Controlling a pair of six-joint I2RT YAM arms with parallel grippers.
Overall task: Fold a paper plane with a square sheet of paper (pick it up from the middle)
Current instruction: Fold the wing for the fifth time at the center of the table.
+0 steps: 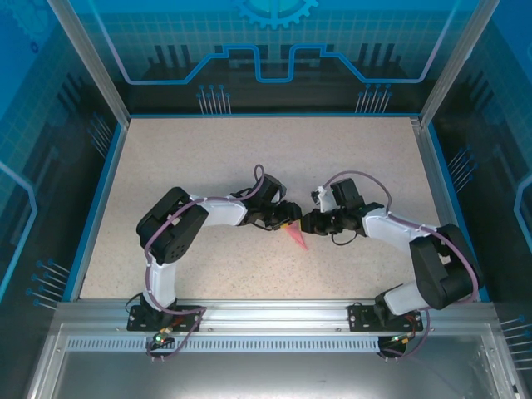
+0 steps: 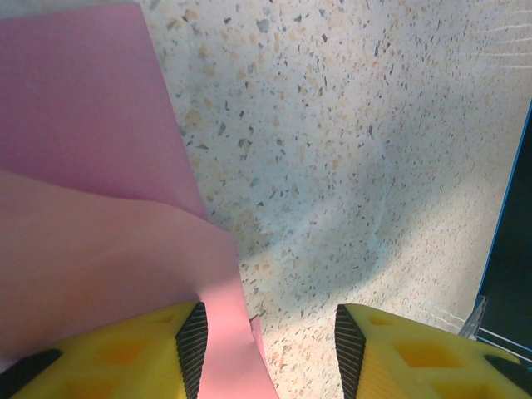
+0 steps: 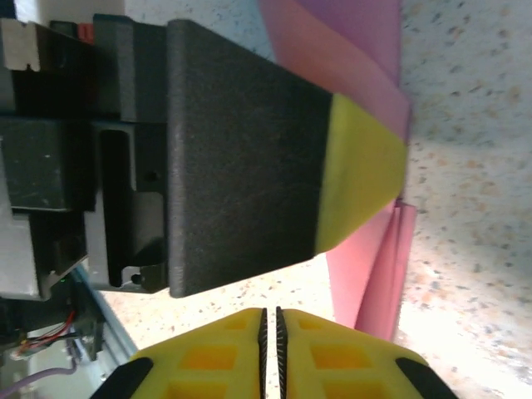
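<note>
Down on the big speckled table (image 1: 208,166) first: both arms folded inward, wrists nearly nose to nose at the centre. On the left, left gripper (image 1: 287,218) with jaws spread apart, clamping nothing. On the right, right gripper (image 1: 310,223) clenched tight, yellow fingertips (image 3: 224,357) pressed together, nothing seen between. Smallest of all, folded pink paper (image 1: 296,238) on the table, pointed end poking toward the near edge just under the two grippers. From the left wrist, lying along one open pad (image 2: 193,341) and partly into the gap; from the right wrist, just beyond the shut tips, off to one side.
</note>
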